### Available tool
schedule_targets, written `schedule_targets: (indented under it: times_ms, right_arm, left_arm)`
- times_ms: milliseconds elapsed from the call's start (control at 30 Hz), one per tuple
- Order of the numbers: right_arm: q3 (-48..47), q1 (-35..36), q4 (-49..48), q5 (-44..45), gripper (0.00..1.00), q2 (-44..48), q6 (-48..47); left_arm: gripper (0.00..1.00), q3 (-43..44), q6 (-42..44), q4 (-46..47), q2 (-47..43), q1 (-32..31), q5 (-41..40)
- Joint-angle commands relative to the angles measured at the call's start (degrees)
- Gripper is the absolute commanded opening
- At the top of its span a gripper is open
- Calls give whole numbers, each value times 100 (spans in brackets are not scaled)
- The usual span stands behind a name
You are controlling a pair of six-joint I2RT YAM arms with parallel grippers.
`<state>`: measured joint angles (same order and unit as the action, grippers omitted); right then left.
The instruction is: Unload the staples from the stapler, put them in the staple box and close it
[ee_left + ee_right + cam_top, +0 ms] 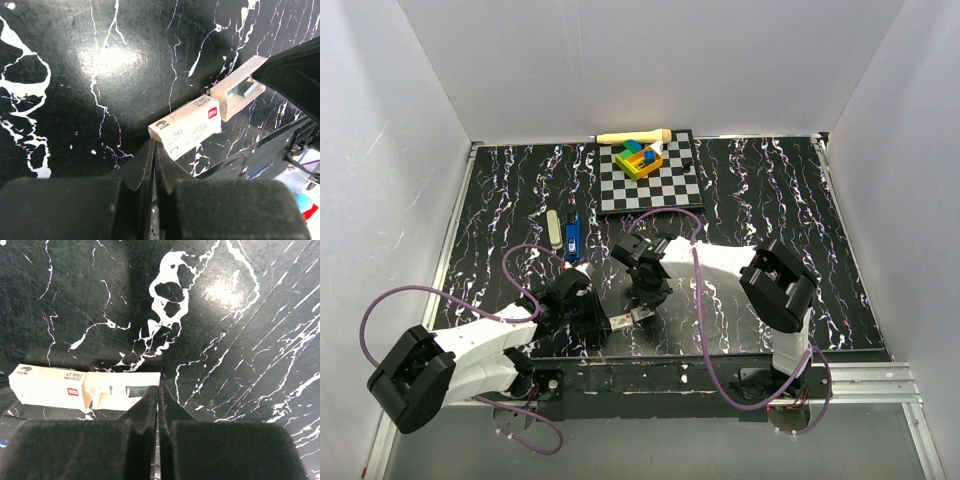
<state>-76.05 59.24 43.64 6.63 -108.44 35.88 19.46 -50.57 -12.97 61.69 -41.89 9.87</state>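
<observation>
The blue stapler (572, 238) lies flat on the marbled table, left of centre and away from both grippers. Any staples inside it are hidden. Near the front edge lies a small white staple box (639, 316) (187, 127) (47, 386). Its inner tray (239, 90) (122, 390) is slid partly out, with a grey strip showing inside. My left gripper (617, 322) (154, 144) is shut, its tips against the sleeve end of the box. My right gripper (648, 300) (160, 385) is shut too, with its tips at the tray's open end.
A pale oblong piece (554, 228) lies just left of the stapler. At the back stands a checkered board (655, 190) carrying coloured blocks (640, 158), with a wooden stick (633, 136) behind it. White walls enclose the table on three sides. Purple cables loop near both arms.
</observation>
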Motion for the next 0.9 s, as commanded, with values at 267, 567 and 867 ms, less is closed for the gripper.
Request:
schedule_targets:
  times_ms: [267, 567, 867]
  right_arm:
    - [-366, 96, 242, 119, 1, -177, 130]
    - [-296, 131, 268, 101, 1, -98, 165]
    - [-138, 131, 259, 215, 1, 34, 235]
  left_arm:
    - [0, 40, -6, 234, 106, -91, -29]
    - [0, 22, -6, 260, 106, -109, -46]
    - [0, 5, -15, 260, 45, -118, -55]
